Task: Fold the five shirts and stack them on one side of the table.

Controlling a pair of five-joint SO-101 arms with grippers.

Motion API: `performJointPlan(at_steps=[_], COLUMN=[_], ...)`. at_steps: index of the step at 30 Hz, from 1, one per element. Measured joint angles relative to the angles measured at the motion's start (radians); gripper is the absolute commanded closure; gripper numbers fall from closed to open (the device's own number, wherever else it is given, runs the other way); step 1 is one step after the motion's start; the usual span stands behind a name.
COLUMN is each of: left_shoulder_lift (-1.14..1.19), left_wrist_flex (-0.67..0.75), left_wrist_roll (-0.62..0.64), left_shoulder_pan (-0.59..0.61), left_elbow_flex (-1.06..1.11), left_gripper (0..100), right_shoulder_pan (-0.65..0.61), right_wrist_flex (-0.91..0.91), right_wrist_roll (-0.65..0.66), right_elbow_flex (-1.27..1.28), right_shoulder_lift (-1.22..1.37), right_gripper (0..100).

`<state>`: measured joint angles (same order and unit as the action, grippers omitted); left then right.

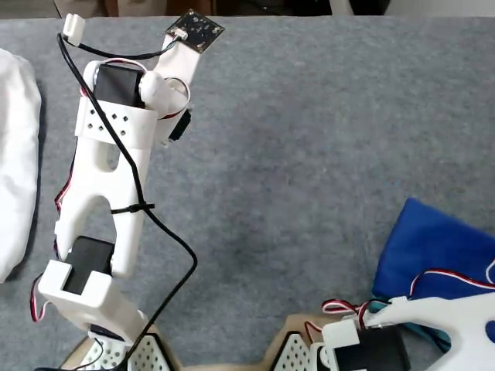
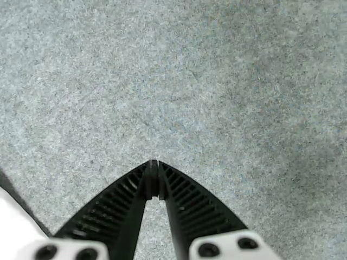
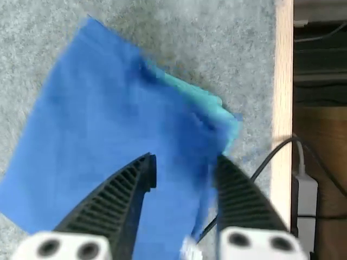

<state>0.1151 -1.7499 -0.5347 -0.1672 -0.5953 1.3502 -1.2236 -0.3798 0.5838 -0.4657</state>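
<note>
Your right gripper (image 3: 184,160) was half open, blue shirt (image 3: 97,108) straight under its fingers, long axis slanting across them. Left gripper (image 2: 153,168) was pinched closed, empty, white shirt (image 1: 15,154) well apart from it.

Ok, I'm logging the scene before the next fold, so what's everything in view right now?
white shirt: one, white, at the high view's left edge.
blue shirt: one, blue, folded, at the high view's right side.
teal cloth: one, teal, showing at the blue shirt's edge.
table cover: one, grey, across the table.
wooden edge: one, light wood, beside the blue shirt.
left gripper: one, black, shut, over bare cover.
right gripper: one, black, open, over the blue shirt.
</note>
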Motion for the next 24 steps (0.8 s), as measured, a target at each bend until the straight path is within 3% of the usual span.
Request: performJointPlan(at_steps=[9, 13, 15, 24], left_shoulder_lift=[0.000, 0.000, 0.000, 0.000], left_wrist_flex=[0.000, 0.000, 0.000, 0.000], left_wrist_roll=[0.000, 0.000, 0.014, 0.046], left_shoulder_pan=[0.000, 0.000, 0.008, 0.143], left_elbow_flex=[0.000, 0.000, -0.009, -0.124], left_gripper=[98, 98, 98, 98], right_shoulder_pan=[0.000, -0.046, -0.106, -0.557], right_wrist_flex=[-0.104, -0.218, -0.287, -0.473], right_wrist_roll=[0.000, -0.002, -0.028, -0.178], right_elbow_flex=[-0.011, -0.133, -0.210, -0.537], right_shoulder_lift=[0.000, -0.002, -0.006, -0.011], right_gripper=[75.1, 91.7, 99.7, 99.4])
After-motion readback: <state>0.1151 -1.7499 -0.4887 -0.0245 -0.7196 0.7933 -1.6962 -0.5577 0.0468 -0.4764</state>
